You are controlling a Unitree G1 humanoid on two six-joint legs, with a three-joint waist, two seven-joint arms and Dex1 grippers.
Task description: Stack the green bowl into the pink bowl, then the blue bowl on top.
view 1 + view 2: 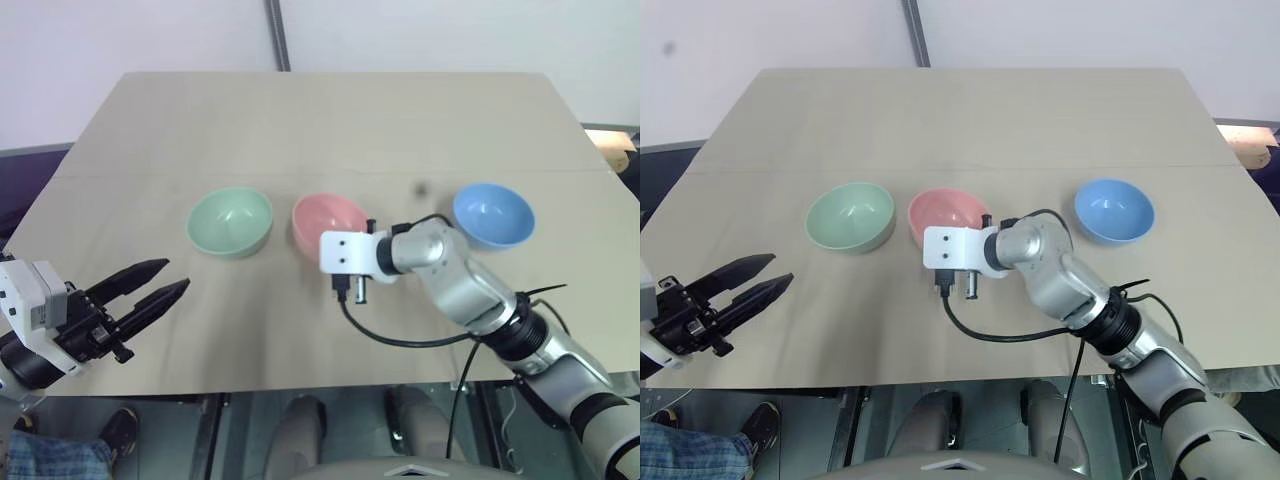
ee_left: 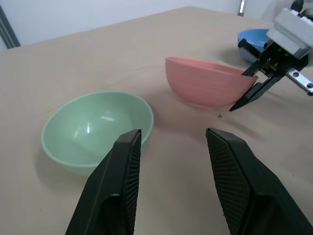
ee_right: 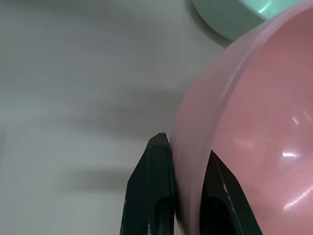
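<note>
Right claw [image 3: 183, 196] clamped on near rim of smooth round salmon-pink bowl [image 1: 325, 218], one finger inside, one outside. Mint-green round bowl [image 1: 230, 221] just ahead of spread, empty left claw [image 1: 160, 280]. Sky-blue round bowl [image 1: 493, 214] beyond right arm, apart, on tan surface [image 1: 330, 120].

Three bowls sit on one desk [image 1: 300, 120]. One is the green bowl [image 1: 229, 221], one the pink bowl [image 1: 322, 214], one the blue bowl [image 1: 493, 214].

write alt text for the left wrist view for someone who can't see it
The right gripper is shut on the rim of the tilted pale pink round bowl. Beside it sits a smooth mint-green bowl, a sky-blue bowl behind, on a beige table, with the open left gripper in front.
</note>
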